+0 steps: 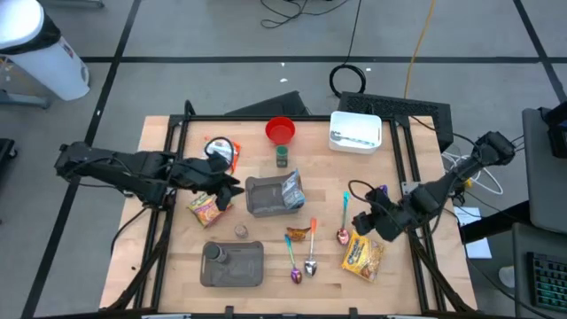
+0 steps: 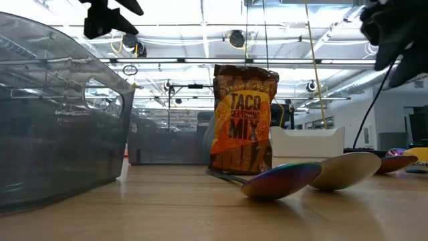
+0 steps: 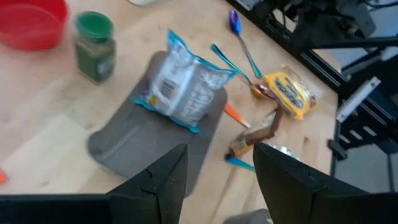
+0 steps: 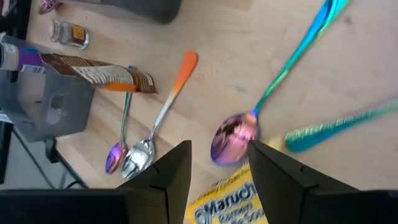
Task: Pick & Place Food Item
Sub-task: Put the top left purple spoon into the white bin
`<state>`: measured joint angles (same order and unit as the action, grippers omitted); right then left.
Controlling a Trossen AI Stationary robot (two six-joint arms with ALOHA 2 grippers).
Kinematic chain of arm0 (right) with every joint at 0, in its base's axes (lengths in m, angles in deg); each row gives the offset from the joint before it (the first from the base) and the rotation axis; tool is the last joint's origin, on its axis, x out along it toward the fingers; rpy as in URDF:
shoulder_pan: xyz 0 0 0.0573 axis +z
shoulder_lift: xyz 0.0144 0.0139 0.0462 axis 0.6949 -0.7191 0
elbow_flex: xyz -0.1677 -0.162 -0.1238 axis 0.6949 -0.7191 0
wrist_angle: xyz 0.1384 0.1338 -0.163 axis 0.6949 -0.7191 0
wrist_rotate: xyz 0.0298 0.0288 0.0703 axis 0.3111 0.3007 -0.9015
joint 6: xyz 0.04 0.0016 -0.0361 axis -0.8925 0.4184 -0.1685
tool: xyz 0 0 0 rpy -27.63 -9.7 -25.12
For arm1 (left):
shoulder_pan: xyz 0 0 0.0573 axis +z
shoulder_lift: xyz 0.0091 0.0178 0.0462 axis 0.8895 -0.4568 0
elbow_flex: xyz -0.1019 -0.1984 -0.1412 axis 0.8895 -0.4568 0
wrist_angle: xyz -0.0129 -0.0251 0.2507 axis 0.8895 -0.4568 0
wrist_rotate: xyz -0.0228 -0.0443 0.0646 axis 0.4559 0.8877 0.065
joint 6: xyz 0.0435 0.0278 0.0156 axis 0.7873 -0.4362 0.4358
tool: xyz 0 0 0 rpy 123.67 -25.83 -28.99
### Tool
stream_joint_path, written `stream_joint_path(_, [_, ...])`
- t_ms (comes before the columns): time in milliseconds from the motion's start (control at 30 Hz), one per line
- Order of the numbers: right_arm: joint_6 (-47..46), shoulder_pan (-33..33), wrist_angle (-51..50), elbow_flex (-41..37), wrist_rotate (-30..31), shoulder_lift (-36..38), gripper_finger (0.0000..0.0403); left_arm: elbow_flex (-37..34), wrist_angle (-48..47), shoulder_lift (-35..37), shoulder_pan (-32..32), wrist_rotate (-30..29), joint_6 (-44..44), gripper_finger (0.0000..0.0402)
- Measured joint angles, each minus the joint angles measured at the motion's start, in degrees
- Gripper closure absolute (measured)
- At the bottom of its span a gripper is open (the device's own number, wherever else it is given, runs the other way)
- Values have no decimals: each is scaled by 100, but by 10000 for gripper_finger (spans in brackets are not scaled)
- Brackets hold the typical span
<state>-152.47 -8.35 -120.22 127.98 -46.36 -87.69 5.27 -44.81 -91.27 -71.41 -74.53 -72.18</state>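
My left gripper point(image 1: 232, 188) hangs open above the table's left half, beside an orange-red packet point(image 1: 205, 209). Its wrist view looks past the open fingers point(image 3: 214, 171) at a blue-and-white bag point(image 3: 183, 90) lying on a grey tray point(image 3: 124, 149). My right gripper point(image 1: 361, 223) hovers open at the right, above a yellow ramen packet point(image 4: 227, 202) and the bowl of an iridescent spoon point(image 4: 233, 138). A taco seasoning packet point(image 2: 243, 120) stands upright on its bottom edge near the middle.
Several spoons point(image 1: 303, 261) lie near the front. At the back stand a red bowl point(image 1: 280, 130), a green-lidded jar point(image 1: 282, 157) and a white bin point(image 1: 355, 131). A second grey tray point(image 1: 237, 268) holding a jar sits at the front left, with a small jar point(image 1: 240, 232) nearby.
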Motion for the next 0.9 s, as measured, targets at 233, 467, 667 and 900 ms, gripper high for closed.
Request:
stream_joint_path(233, [-789,219,272,-7,40,-530,263,-2,131,-197,-125,64,347,210])
stream_joint_path(467, [407,-553,1421,-12,-225,-1316,268,-2,-32,9,-121,652,1169,211])
stream_joint_path(667, [2352,-1096,3173,41,-971,-1766,272,-2,-419,407,-117,739,1849,211])
stream_joint_path(900, [3675,-1172,3010,615,-1330,-1685,281,-2,-698,832,-117,300,2267,211])
